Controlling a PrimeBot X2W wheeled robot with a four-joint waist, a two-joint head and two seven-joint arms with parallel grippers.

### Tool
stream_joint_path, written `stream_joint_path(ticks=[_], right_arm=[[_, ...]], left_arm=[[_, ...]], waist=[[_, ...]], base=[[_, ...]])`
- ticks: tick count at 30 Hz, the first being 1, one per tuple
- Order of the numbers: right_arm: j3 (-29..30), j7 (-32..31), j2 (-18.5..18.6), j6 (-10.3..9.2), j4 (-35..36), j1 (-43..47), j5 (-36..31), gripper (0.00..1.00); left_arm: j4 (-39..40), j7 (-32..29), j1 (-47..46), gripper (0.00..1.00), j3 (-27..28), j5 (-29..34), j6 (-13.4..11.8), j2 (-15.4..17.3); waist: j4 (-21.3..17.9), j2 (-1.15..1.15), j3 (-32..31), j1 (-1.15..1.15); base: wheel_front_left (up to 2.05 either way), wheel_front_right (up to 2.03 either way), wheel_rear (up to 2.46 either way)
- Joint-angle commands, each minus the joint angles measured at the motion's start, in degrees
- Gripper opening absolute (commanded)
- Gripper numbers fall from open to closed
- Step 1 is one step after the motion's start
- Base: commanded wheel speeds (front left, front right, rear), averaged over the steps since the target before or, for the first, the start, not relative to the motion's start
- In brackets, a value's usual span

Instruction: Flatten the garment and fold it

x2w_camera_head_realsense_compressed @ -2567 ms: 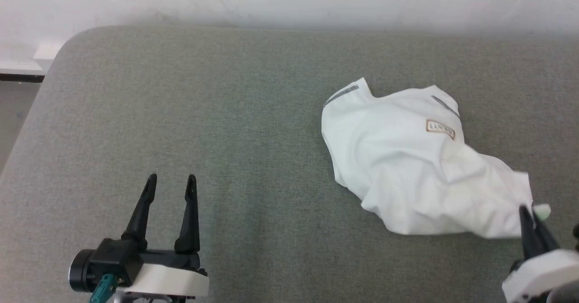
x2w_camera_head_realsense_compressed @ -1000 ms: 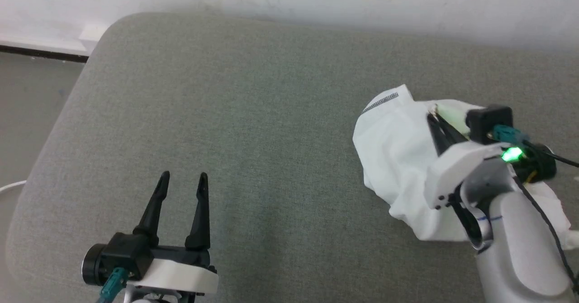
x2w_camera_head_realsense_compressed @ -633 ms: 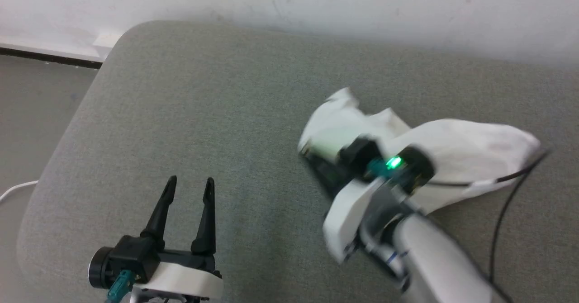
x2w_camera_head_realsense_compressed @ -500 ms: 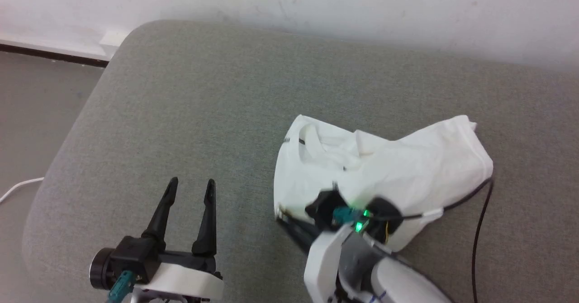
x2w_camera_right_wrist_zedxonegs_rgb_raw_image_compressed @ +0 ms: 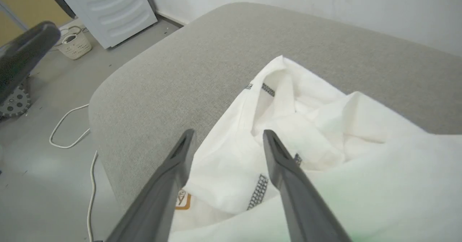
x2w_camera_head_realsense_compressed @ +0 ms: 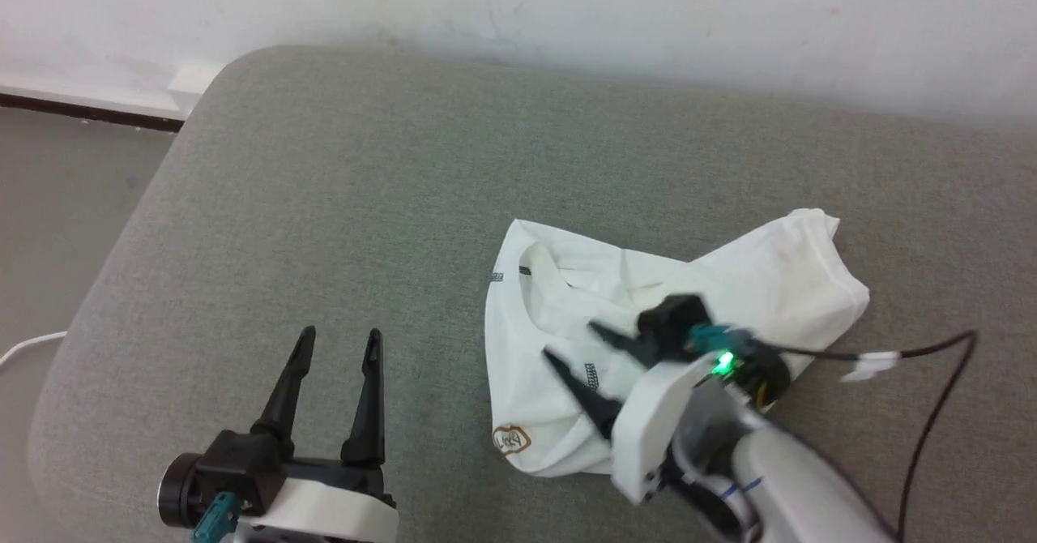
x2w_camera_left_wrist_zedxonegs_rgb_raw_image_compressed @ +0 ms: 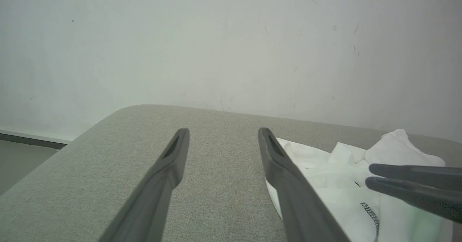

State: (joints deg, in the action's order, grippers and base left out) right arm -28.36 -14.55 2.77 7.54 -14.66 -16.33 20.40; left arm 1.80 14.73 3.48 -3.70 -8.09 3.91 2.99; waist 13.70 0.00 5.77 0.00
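Observation:
The garment (x2w_camera_head_realsense_compressed: 778, 284), a white shirt, lies crumpled on the grey cushion (x2w_camera_head_realsense_compressed: 364, 203), right of the middle. Its brown-bordered patch (x2w_camera_head_realsense_compressed: 510, 440) faces up at the near left corner, and dark zigzag stitching shows in the folds. My right gripper (x2w_camera_head_realsense_compressed: 569, 342) hovers open just over the garment's middle, with nothing between its fingers. In the right wrist view the right gripper (x2w_camera_right_wrist_zedxonegs_rgb_raw_image_compressed: 229, 132) points at the garment (x2w_camera_right_wrist_zedxonegs_rgb_raw_image_compressed: 325, 126) and its collar opening. My left gripper (x2w_camera_head_realsense_compressed: 340, 334) stands open at the lower left, apart from the cloth. The left wrist view has the left gripper (x2w_camera_left_wrist_zedxonegs_rgb_raw_image_compressed: 223, 131) beside the garment (x2w_camera_left_wrist_zedxonegs_rgb_raw_image_compressed: 325, 173).
A white wall runs behind the cushion. The cushion's rounded left edge (x2w_camera_head_realsense_compressed: 105, 284) drops to a grey floor, where a white cable (x2w_camera_right_wrist_zedxonegs_rgb_raw_image_compressed: 68, 133), a small basket (x2w_camera_right_wrist_zedxonegs_rgb_raw_image_compressed: 74, 45) and a white appliance (x2w_camera_right_wrist_zedxonegs_rgb_raw_image_compressed: 104, 7) stand. A black cable (x2w_camera_head_realsense_compressed: 940, 397) trails from my right arm.
My right gripper swung the garment leftward and nearer, turning it over so the patch lies at the near left, then opened and let go. The camera has shifted. The left gripper stayed open.

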Motion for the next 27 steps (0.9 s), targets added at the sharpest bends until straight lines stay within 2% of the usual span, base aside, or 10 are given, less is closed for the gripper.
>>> stream_joint_path(ticks=[1, 8, 14, 20, 26, 27], right_arm=[[1.7, 0.4, 0.2, -0.05, 0.9, -0.8, -0.6, 1.00], [21.0, 0.1, 1.6, -0.05, 5.7, -0.4, -10.8, 1.00], [34.2, -3.5, 1.3, -0.05, 4.2, 0.6, -17.6, 1.00], [40.1, -4.9, 0.6, -0.05, -0.6, -0.2, -19.4, 1.00], [40.8, -5.4, 0.2, -0.05, -7.4, -2.4, -17.5, 1.00], [40.8, -5.3, 0.2, -0.05, -8.1, -2.8, -17.2, 0.62]], left_arm=[[0.1, 0.3, 0.2, 1.00, 0.0, -0.5, -0.4, -0.1], [0.7, 0.3, -0.2, 1.00, 0.0, -0.8, -0.6, -0.1], [0.9, 0.3, -0.6, 1.00, 0.3, -0.8, -0.4, -0.1], [0.8, 0.3, -1.7, 1.00, 0.4, -0.9, 0.0, -0.1], [0.6, 0.3, -2.7, 1.00, 0.5, -0.6, 0.6, -0.1], [0.6, 0.3, -2.8, 1.00, 0.6, -0.5, 0.7, -0.1]], waist=[[-0.2, 0.00, 0.1, 0.00], [-0.2, 0.00, 0.9, 0.00], [0.2, 0.00, 2.5, 0.00], [0.8, 0.00, 3.9, 0.00], [1.3, 0.00, 5.2, 0.00], [1.3, 0.00, 5.3, 0.00]], base=[[0.00, 0.00, 0.00], [0.00, 0.00, 0.00], [0.00, 0.00, 0.00], [0.00, 0.00, 0.00], [0.00, 0.00, 0.00], [0.00, 0.00, 0.00]])
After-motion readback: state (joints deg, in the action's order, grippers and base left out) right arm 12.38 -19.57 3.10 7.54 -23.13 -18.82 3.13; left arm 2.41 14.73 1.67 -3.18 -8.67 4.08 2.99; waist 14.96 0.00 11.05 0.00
